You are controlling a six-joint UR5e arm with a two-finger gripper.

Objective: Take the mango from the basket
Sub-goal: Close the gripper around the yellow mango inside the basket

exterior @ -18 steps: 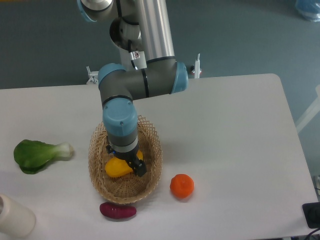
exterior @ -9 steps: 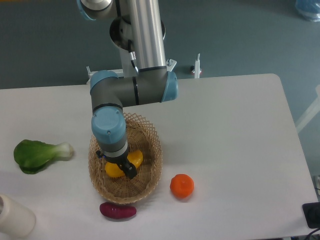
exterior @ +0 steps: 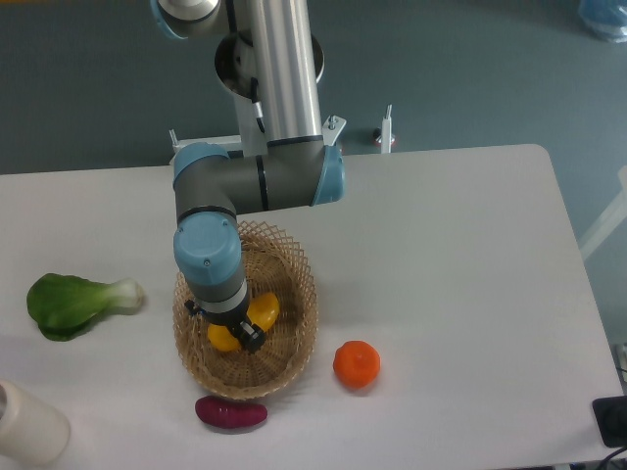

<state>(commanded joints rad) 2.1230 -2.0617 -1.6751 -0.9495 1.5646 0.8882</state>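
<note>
We are looking down at a white desk from a fixed camera. At the desk's near left corner, part of a pale cylinder-shaped container is showing. Along the near edge, a dark purple-red oblong vegetable is lying just in front of the basket, and a round orange is sitting just to the basket's right. The oval wicker basket is resting on the near-left part of the desk, and the yellow mango is lying inside it. The robot arm is reaching down into the basket, and its claw is sitting right over the mango, with yellow showing on both sides of it. The dark fingers are touching the fruit, but we cannot tell whether they are clenching it or are released. Toward the left edge, a leafy green vegetable with a pale stem is lying well apart from the basket. At the far edge, the arm's base is rising behind the desk.
</note>
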